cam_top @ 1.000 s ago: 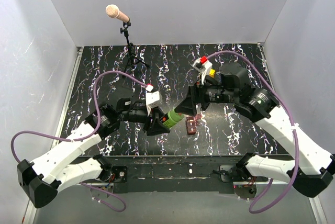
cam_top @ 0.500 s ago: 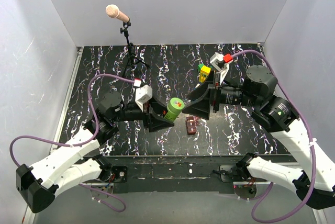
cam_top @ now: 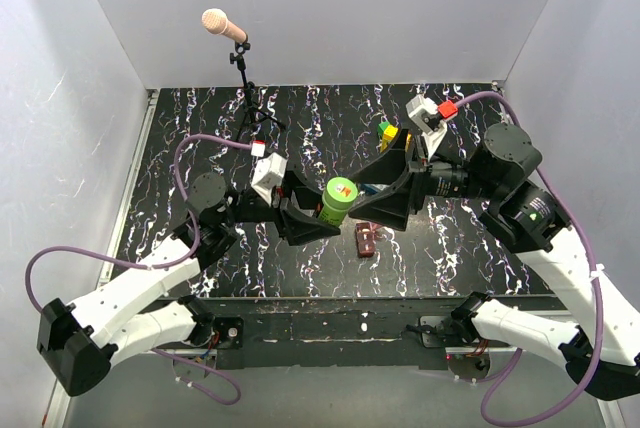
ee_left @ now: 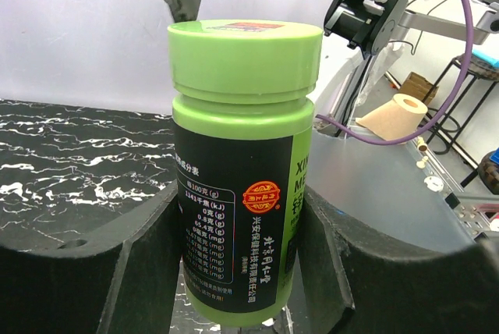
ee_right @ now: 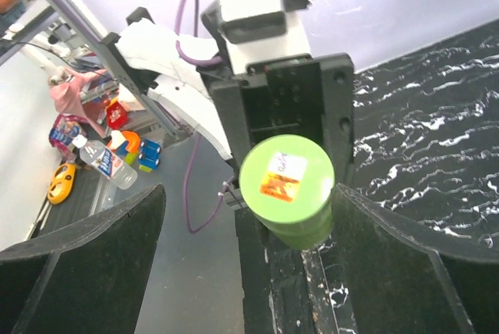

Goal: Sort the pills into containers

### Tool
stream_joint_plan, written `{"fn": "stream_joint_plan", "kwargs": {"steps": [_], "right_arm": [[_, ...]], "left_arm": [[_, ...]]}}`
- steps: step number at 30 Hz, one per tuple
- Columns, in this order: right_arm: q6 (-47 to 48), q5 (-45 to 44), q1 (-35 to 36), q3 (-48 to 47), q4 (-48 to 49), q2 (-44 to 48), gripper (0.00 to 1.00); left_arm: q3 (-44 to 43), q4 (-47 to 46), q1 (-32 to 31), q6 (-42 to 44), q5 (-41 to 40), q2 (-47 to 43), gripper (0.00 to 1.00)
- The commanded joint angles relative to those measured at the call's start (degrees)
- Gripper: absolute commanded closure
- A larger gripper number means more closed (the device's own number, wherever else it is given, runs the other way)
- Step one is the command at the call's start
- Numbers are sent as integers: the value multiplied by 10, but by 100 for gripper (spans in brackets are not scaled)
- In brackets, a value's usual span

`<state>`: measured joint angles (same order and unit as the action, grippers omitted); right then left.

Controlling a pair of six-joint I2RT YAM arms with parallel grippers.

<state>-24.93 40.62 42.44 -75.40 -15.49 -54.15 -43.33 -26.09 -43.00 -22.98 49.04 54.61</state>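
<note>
The green bottle [cam_top: 338, 200] with its lime cap on is held upright above the table in my left gripper [cam_top: 322, 212], which is shut on its black-labelled body [ee_left: 242, 193]. My right gripper [cam_top: 386, 191] is open just right of the bottle, its jaws facing the cap [ee_right: 286, 180] with a wide gap and not touching it. The small red-brown box [cam_top: 366, 239] lies on the dark marbled table [cam_top: 460, 238] below the bottle, one of its lids open. No loose pills show in any view.
A yellow-and-green toy brick stack [cam_top: 386, 133] stands behind the right gripper. A microphone [cam_top: 222, 24] on a thin black stand [cam_top: 246, 98] rises at the back left. White walls enclose the table on three sides.
My left gripper has lifted the green bottle and turned it from lying tilted to upright. My right arm rose; its open jaws now face the cap.
</note>
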Motion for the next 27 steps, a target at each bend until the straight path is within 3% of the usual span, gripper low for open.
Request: {"fn": "stream_joint_plan", "kwargs": {"steps": [1, 16, 27], "right_arm": [[-15, 34, -2, 8, 89, 4, 7], [3, -47, -1, 22, 84, 5, 12], [2, -42, -1, 32, 103, 10, 13]], "left_arm": [[-23, -62, -1, -21, 17, 14, 100], [-32, -105, -2, -45, 15, 35, 100], [-35, -102, -2, -46, 11, 36, 100]]}}
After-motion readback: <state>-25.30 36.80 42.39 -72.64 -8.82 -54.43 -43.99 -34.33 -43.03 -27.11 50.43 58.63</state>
